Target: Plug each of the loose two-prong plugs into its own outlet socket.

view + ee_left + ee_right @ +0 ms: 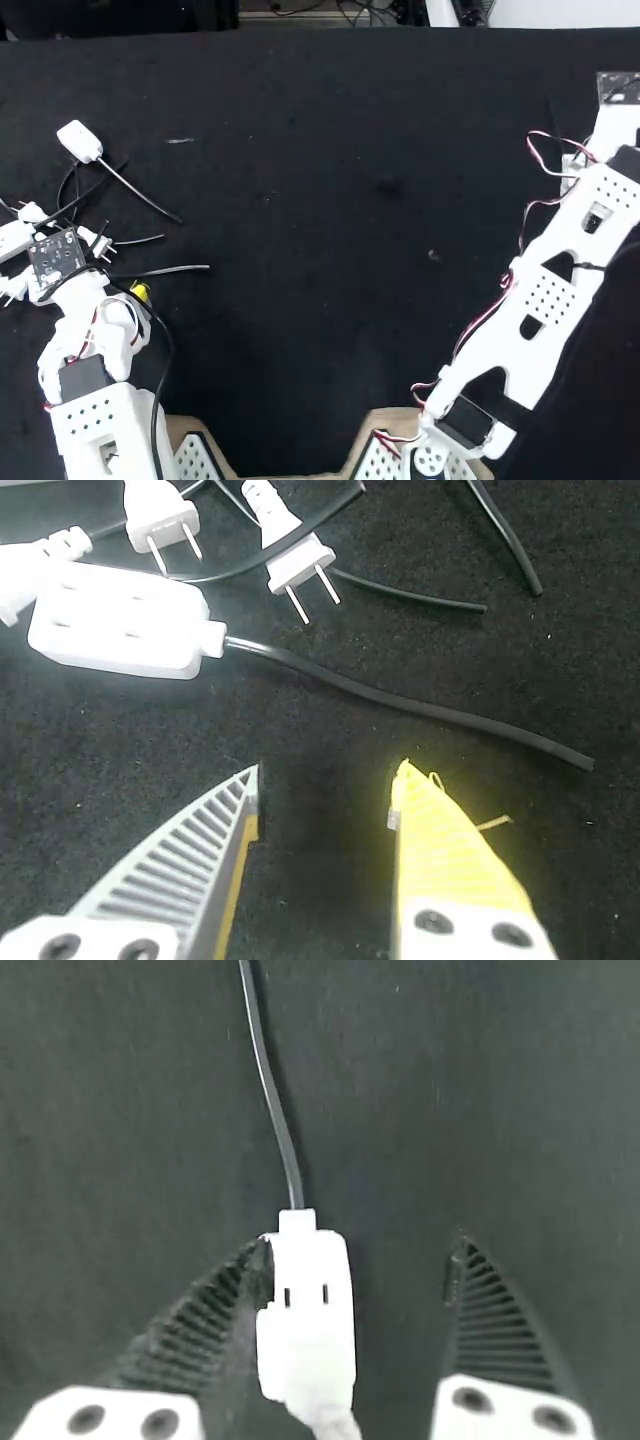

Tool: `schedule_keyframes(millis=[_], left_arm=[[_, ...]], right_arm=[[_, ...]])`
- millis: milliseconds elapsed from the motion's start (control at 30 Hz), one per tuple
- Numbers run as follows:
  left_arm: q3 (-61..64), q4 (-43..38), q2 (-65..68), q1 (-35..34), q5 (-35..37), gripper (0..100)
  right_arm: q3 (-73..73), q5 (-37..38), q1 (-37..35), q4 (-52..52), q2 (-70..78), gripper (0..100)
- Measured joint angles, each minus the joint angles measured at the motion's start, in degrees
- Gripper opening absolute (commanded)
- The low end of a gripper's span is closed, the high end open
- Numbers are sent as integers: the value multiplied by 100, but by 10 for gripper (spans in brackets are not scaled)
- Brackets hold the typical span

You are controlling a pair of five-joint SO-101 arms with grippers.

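At the far left of the bench (pixel 300 150), a small white piece (pixel 80 140) on a black lead is seen lying apart from the other things. Nearer, at the left edge, a white outlet block (pixel 120 625) is laid flat with its slotted face turned up, and a black cable (pixel 400 705) is led away from one end of it across the dark surface.

Two loose white two-prong plugs are found just beside the block. The first plug (pixel 160 520) is turned with bare prongs towards the block and the second plug with bare prongs away from it, and neither is inserted. A third plug (pixel 40 555) is set against the block's other end; whether it is seated cannot be told.

The left arm (pixel 90 350) is placed at the near-left corner. The left tool (pixel 328 775) is held open over the bench, near the block, with nothing between its grey finger (pixel 200 860) and its yellow finger (pixel 440 850).

The right arm (pixel 560 290) is stretched from the near edge towards the far right. The right tool (pixel 360 1250) is also held open. A white socket (pixel 305 1310) with two slots is laid between its fingers, touching one and clear of the other. A thin black cord (pixel 270 1090) is led from the socket's far end.
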Motion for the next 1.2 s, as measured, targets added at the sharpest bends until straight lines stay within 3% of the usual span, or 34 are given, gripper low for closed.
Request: schedule_keyframes(millis=[233, 367, 400, 467, 733, 933, 1200], left_arm=[[0, 0, 0, 0, 0, 220], [0, 0, 0, 0, 0, 220], [0, 0, 0, 0, 0, 220], [0, 0, 0, 0, 0, 220], [0, 0, 0, 0, 0, 220], [0, 0, 0, 0, 0, 220], [0, 0, 0, 0, 0, 220]], right_arm=[[-475, -9, -475, 53, -35, 237], [-475, 0, -897, 607, -273, 20], [-484, -53, -993, 747, -387, 8], [-484, -273, -1178, 1020, -598, 53], [-484, -853, -1802, 2004, -897, 11], [-229, -1125, -1758, 2004, -958, 11], [1829, -703, -1134, 2004, -1363, 11]])
